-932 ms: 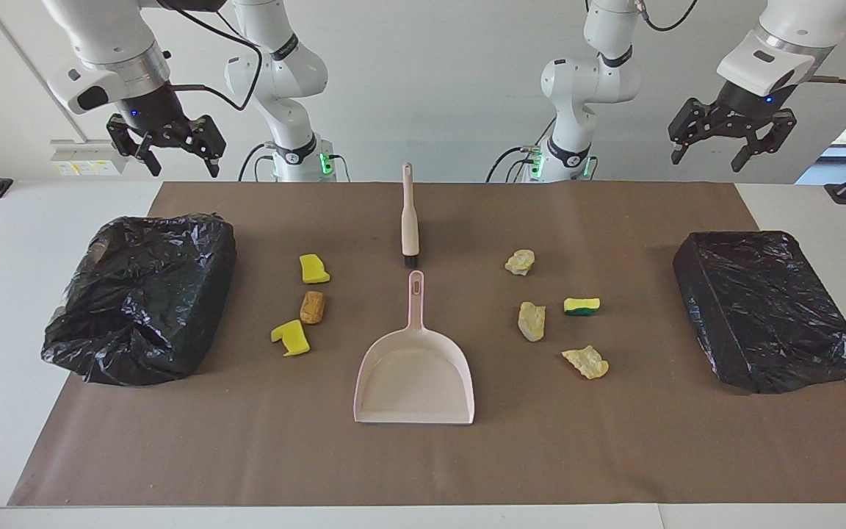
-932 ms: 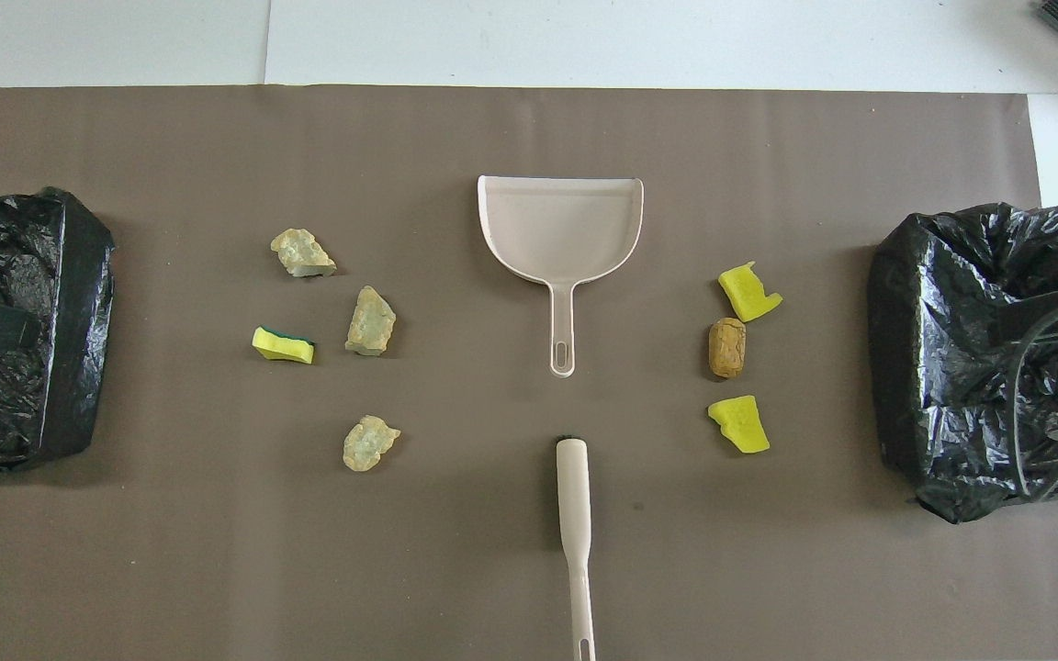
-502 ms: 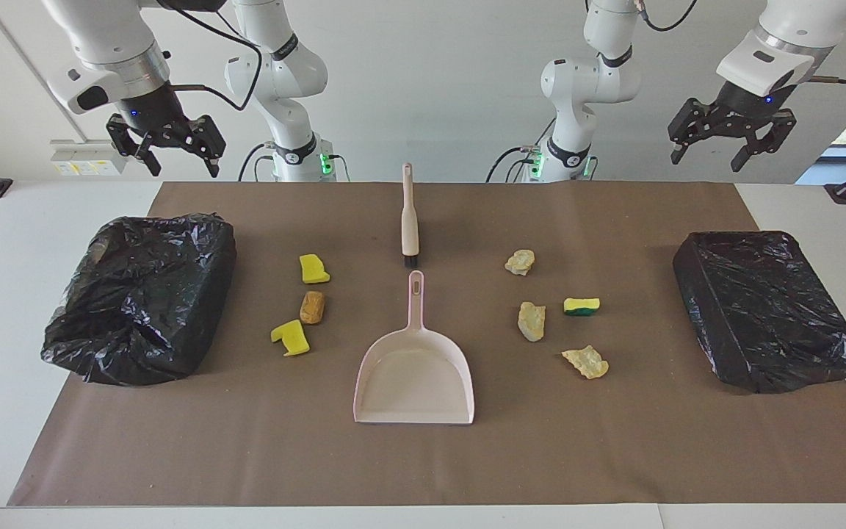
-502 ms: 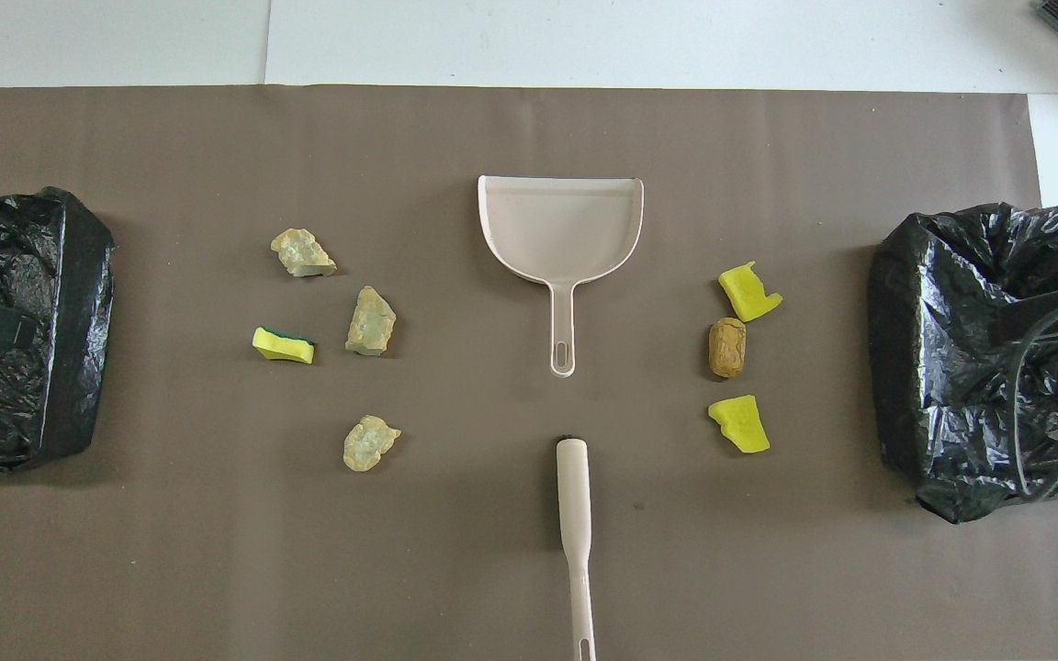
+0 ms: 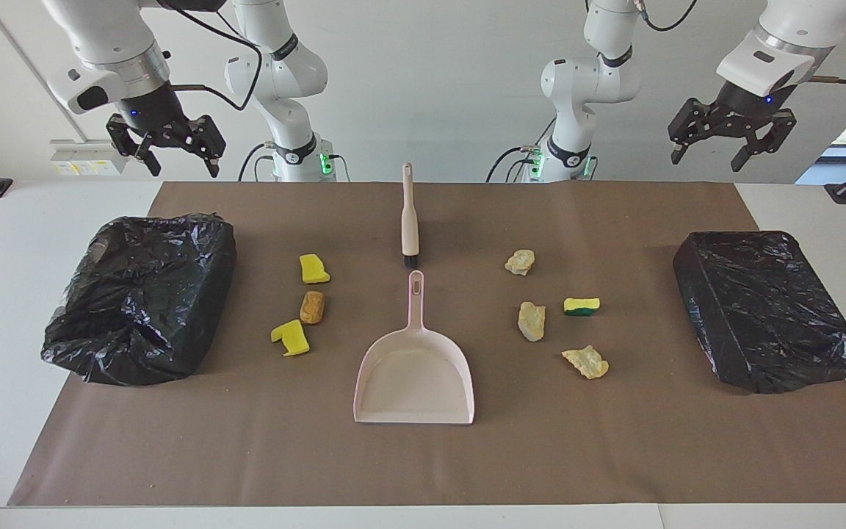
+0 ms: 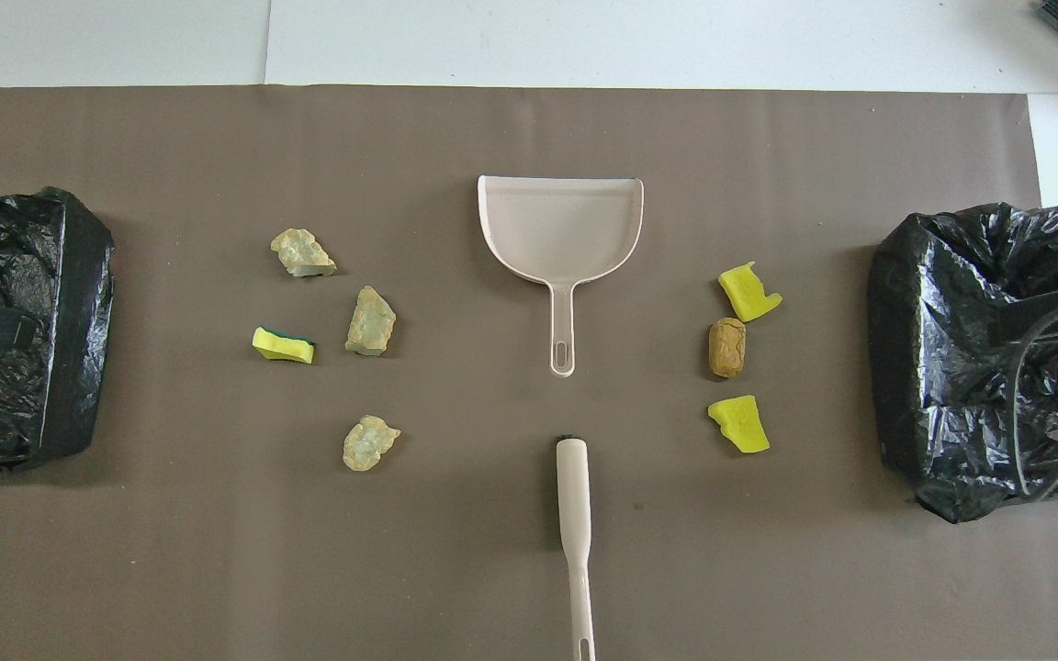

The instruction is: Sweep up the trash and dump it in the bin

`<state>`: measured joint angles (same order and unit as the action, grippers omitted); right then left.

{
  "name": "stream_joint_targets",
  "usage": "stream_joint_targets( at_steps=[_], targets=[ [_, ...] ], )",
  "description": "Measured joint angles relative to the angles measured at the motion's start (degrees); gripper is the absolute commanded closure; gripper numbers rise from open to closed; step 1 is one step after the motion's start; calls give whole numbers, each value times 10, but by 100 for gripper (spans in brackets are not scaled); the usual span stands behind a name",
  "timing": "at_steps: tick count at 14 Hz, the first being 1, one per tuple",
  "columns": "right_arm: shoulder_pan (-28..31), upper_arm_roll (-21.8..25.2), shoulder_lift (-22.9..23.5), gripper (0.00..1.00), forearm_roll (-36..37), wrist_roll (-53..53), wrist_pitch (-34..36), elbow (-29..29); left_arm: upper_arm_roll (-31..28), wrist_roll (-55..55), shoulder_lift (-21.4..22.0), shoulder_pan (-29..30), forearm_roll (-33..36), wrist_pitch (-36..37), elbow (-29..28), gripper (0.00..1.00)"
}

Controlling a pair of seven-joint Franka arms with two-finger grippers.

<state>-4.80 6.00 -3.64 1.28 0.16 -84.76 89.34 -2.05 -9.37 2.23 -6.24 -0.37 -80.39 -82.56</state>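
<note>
Hanging open and empty, the left tool (image 5: 731,150) sits upper right of the facing frame, the right tool (image 5: 166,150) upper left; trash (image 5: 311,306) lies mid-frame on the bench (image 5: 423,463), flanking the dustpan (image 5: 413,382).

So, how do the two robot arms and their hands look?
Both arms are glossy white with rounded joints, black rings and silver wrist bands. Green lights glow at the bases. Black cables run along them. The left hand and the right hand are black, two-fingered, with small blue lights above.
</note>
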Motion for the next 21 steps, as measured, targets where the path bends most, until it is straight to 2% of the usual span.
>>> stream_joint_targets(
  at_steps=[6, 10, 13, 15, 18, 21],
  targets=[
    [0, 0, 0, 0, 0, 0, 8, 0, 4, 0, 5, 0, 0, 0, -8, 0],
    [-1, -1, -5, 0, 0, -8, 22, 15, 20, 12, 30, -23, -1, -7, -57, 0],
    [-2, -8, -3, 0, 0, -8, -24, 46, 26, 79, 50, -90, -2, -45, -119, 0],
    [-16, -10, 11, 0, -1, -6, -65, 68, 29, 143, 67, -154, -2, -86, -181, 0],
    [-63, -11, 67, 0, -4, 51, -136, 81, 31, 248, 81, -246, -2, -151, -260, 0],
    [-121, -13, 143, 0, -63, 150, -229, 79, 32, 342, 83, -332, -6, -225, -331, 0]
  ],
)
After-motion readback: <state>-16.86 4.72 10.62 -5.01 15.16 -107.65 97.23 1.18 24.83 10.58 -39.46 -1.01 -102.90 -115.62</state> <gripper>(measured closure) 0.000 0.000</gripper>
